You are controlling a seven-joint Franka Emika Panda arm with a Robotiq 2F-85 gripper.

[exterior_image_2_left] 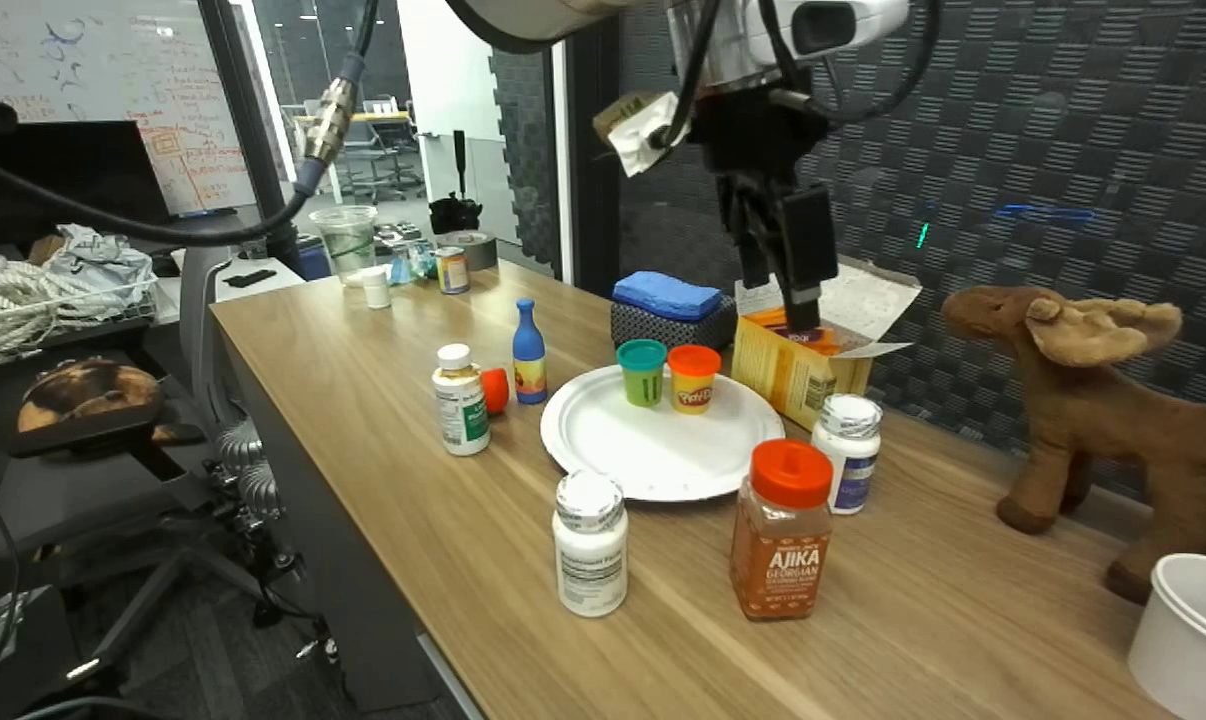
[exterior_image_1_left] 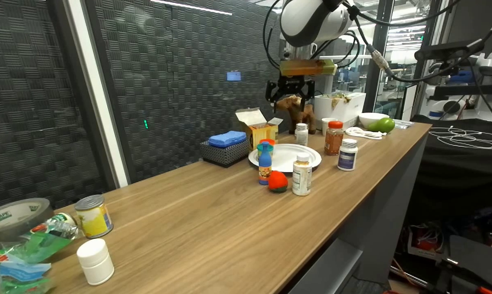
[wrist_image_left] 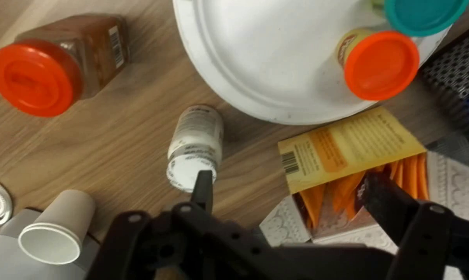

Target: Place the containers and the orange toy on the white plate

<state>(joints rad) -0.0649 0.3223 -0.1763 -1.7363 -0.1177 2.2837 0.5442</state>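
Observation:
The white plate (exterior_image_2_left: 653, 455) lies on the table and shows in both exterior views. A green cup with a teal lid (exterior_image_2_left: 643, 372) and a yellow cup with an orange lid (exterior_image_2_left: 693, 378) stand upright on it. White bottles stand off the plate: one near the orange toy (exterior_image_1_left: 302, 175), one with a blue label (exterior_image_1_left: 347, 155), and one behind the plate (exterior_image_2_left: 847, 450). The orange toy (exterior_image_1_left: 278, 182) lies on the table beside a blue bottle. My gripper (exterior_image_1_left: 289, 107) is open and empty, above the table by the yellow box; the wrist view shows its spread fingers (wrist_image_left: 289, 190).
A yellow tea box (exterior_image_2_left: 798, 375) stands open behind the plate, next to a dark box with a blue cloth (exterior_image_2_left: 668, 297). A red-capped spice jar (exterior_image_2_left: 783, 535), blue bottle (exterior_image_2_left: 529, 355), brown moose toy (exterior_image_2_left: 1093, 400) and paper cup (exterior_image_2_left: 1198, 630) stand around.

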